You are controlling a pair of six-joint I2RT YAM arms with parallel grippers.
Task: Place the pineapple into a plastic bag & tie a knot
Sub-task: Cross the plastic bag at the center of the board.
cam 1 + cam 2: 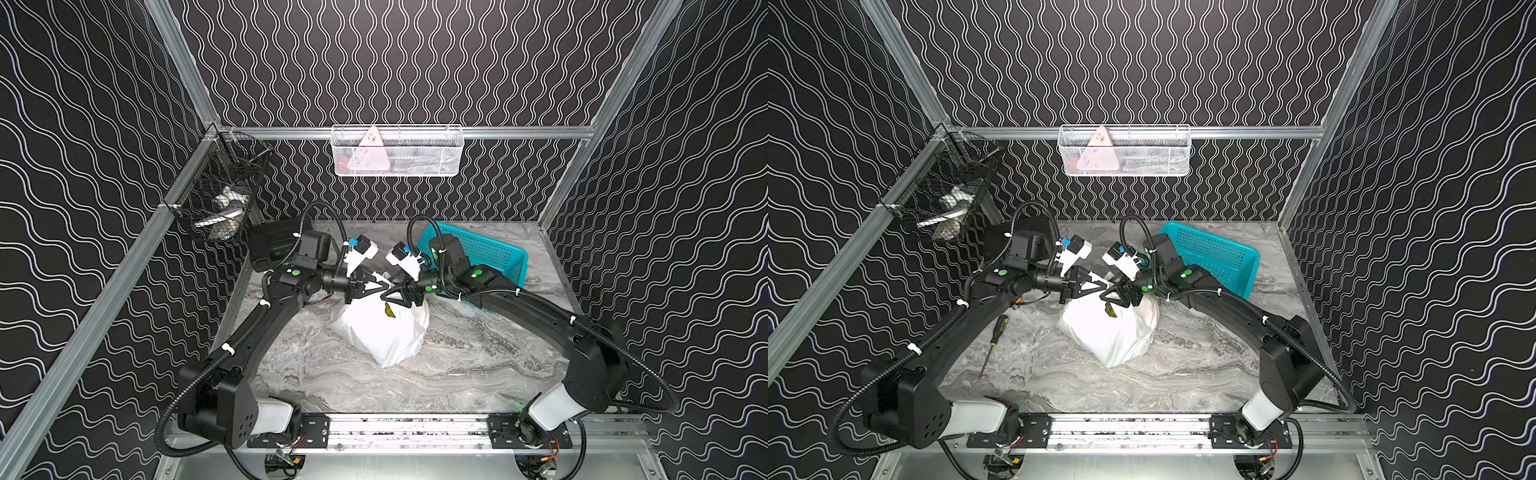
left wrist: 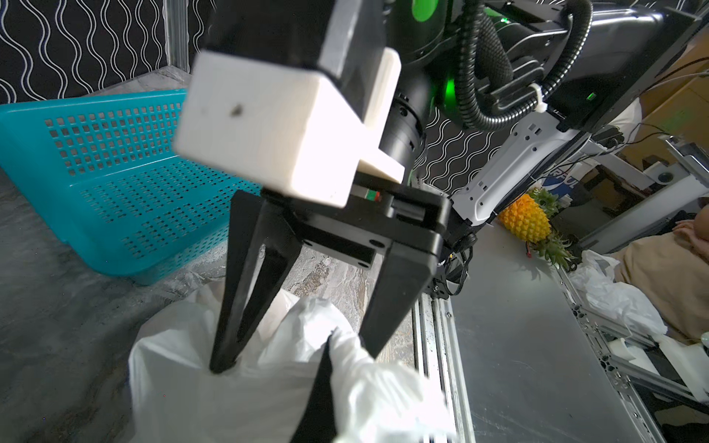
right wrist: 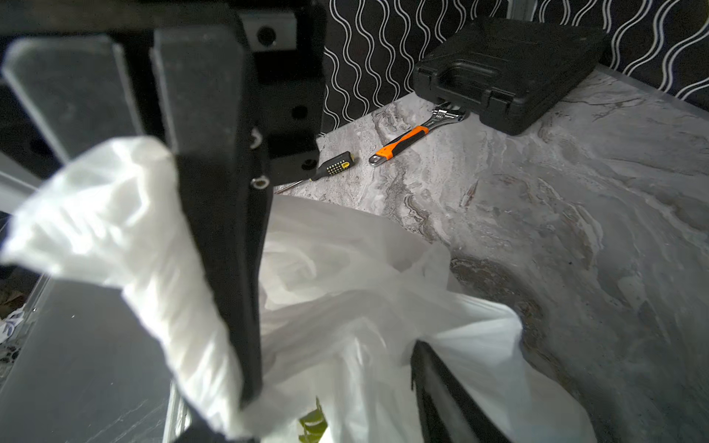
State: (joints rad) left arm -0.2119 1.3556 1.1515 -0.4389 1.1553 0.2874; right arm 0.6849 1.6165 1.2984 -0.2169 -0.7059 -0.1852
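The white plastic bag (image 1: 382,332) (image 1: 1108,332) stands mid-table under both grippers. The pineapple sits inside it; only green leaves (image 3: 312,425) (image 1: 390,309) show through the mouth. My left gripper (image 1: 383,285) (image 2: 330,343) is shut on one bag handle (image 2: 368,383), which runs along its finger (image 3: 215,230) in the right wrist view. My right gripper (image 2: 299,356) (image 1: 1103,297) faces it from the right, open, with its tips down in the crumpled bag top and loose film between the fingers (image 3: 441,383). The knot is hidden under the grippers.
A teal basket (image 1: 478,253) (image 2: 115,172) leans at the back right. A black tool case (image 3: 506,69), a wrench (image 3: 406,142) and a screwdriver (image 1: 996,332) lie at the left. Another pineapple (image 2: 525,222) and spare bags lie beyond the front rail (image 1: 395,428).
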